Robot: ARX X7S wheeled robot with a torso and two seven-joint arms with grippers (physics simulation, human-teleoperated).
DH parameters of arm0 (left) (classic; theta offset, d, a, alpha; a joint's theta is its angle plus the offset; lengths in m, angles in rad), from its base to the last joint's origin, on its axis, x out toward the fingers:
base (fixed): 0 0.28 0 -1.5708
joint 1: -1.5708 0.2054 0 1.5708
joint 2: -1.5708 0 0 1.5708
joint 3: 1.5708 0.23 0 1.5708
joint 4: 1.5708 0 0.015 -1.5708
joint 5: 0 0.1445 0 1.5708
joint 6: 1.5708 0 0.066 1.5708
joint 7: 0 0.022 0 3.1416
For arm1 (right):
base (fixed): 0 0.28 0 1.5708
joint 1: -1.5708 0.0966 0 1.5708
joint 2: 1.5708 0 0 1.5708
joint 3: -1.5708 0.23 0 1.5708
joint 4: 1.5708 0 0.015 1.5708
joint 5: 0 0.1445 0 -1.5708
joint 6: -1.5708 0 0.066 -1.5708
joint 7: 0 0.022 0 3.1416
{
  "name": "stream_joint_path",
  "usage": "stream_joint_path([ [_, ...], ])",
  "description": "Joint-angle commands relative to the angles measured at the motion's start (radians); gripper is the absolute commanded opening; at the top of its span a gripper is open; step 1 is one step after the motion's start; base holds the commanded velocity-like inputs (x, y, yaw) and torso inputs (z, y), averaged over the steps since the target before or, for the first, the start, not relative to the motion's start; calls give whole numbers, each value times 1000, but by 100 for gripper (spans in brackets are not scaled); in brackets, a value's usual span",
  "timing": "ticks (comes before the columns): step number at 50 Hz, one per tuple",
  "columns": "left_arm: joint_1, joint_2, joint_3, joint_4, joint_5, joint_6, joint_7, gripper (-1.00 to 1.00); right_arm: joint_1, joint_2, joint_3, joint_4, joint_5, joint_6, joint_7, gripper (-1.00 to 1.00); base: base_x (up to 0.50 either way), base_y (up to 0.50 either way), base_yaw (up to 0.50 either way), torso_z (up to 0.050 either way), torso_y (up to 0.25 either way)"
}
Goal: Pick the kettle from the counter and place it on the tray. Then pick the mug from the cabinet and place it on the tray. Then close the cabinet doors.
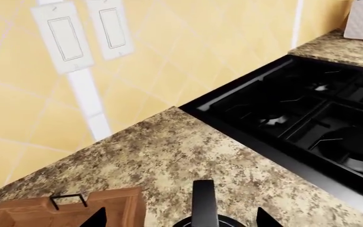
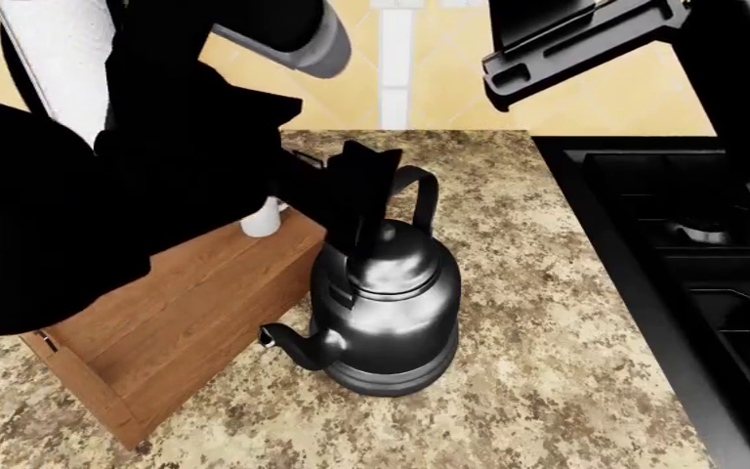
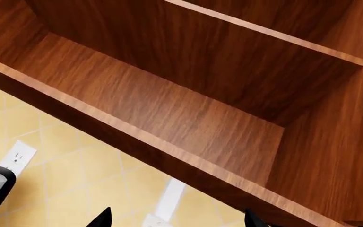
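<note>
The kettle point(image 2: 386, 303) stands upright on the counter point(image 2: 531, 391), just beside the tray point(image 2: 180, 322), not on it yet. Its tall handle points straight up, and the left gripper point(image 2: 355, 186) is still short of that handle. Its two fingers are spread apart, so nothing is squeezed yet. The left arm is much nearer. The mug point(image 2: 262, 219) already looks to be on the tray. The right gripper point(image 3: 175, 218) is open too, up by the cabinet point(image 3: 188, 118) shelf. The stovetop point(image 2: 687, 274) is on the kettle's other side.
</note>
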Motion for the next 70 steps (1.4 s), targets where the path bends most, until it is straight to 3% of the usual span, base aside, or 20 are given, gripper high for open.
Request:
stream_joint_path([
  [1,35,21,14,2,40,15,21,100,-7,10,-4,-5,-2,-11,5,100,0,0,0,0,0],
  [28,110,50,50,-7,203,21,133,100,-56,32,-24,-6,-31,-60,-5,100,0,0,0,0,0],
  [70,134,75,127,-11,275,37,172,100,-82,58,-27,-7,-23,-95,4,100,0,0,0,0,0],
])
